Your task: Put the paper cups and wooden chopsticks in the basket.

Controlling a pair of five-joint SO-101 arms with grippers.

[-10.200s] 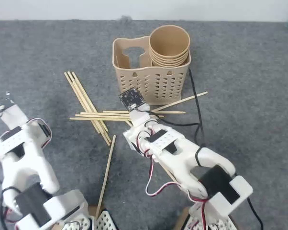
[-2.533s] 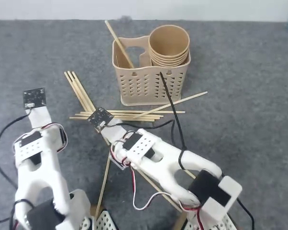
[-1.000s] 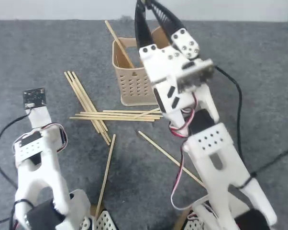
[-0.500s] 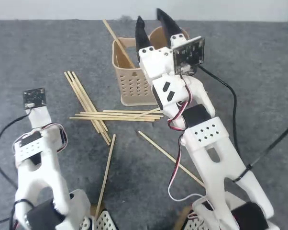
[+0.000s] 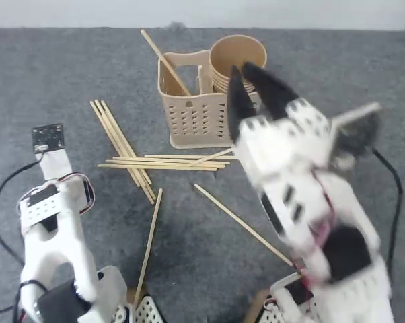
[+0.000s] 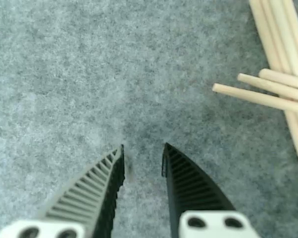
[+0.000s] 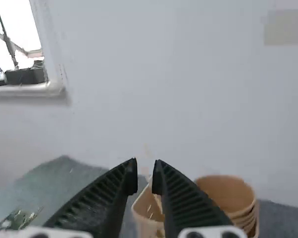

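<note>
Cups: the stack of paper cups (image 5: pixel 237 52) stood in one compartment of the basket (image 5: pixel 189 120). No action outstanding on this item.

Chopsticks: one chopstick (image 5: pixel 163 57) leaned in the other compartment, its upper end over the rim. It was absent ten seconds earlier, so it counts as delivered. The remaining chopsticks (image 5: pixel 159 162) lay scattered on the bench (image 5: pixel 68 74) in front of the basket, with two single sticks nearer the arm bases.

Right claw (image 5: pixel 240 67): it had been low over the scattered sticks, then above the basket, and was now swinging back towards its base. Its fingers stood narrowly apart and held nothing.

Left claw (image 6: pixel 143 151): unmoved over the last seconds, poised over bare bench beside the stick ends (image 6: pixel 268 94), gap narrow, empty.

Assessment: most sticks remain uncollected, and the last pass appears to have added one.
</note>
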